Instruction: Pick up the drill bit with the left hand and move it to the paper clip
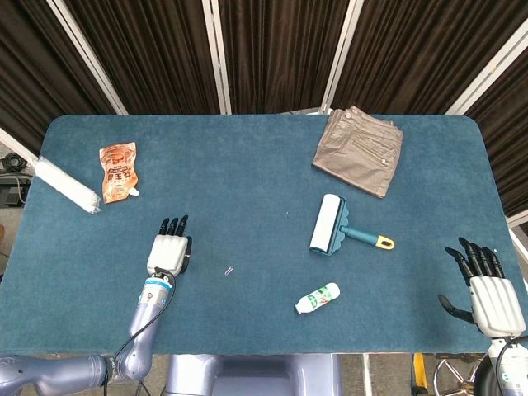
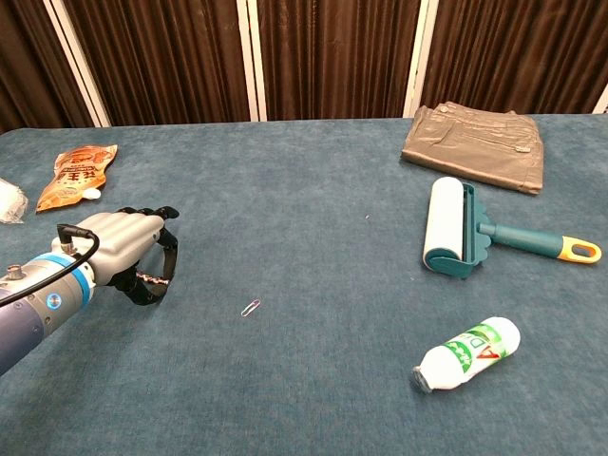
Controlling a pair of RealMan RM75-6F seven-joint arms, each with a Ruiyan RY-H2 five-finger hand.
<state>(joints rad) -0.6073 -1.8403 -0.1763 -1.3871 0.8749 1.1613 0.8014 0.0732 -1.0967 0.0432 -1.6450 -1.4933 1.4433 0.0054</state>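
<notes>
My left hand (image 2: 128,252) hovers just above the blue table at the left, its dark fingers curled down around a small dark drill bit (image 2: 152,279) pinched under the palm. In the head view the same left hand (image 1: 169,249) is seen from above and the bit is hidden beneath it. The small paper clip (image 2: 251,307) lies flat on the cloth to the right of that hand, also visible as a paper clip (image 1: 228,271) from above. My right hand (image 1: 484,285) rests at the table's front right corner, fingers spread, holding nothing.
A lint roller (image 1: 329,224) with a teal handle and a small white bottle (image 1: 318,298) lie right of centre. Folded khaki trousers (image 1: 358,150) sit at the back right. An orange snack pouch (image 1: 117,170) and a white wrapped roll (image 1: 66,185) lie at the far left.
</notes>
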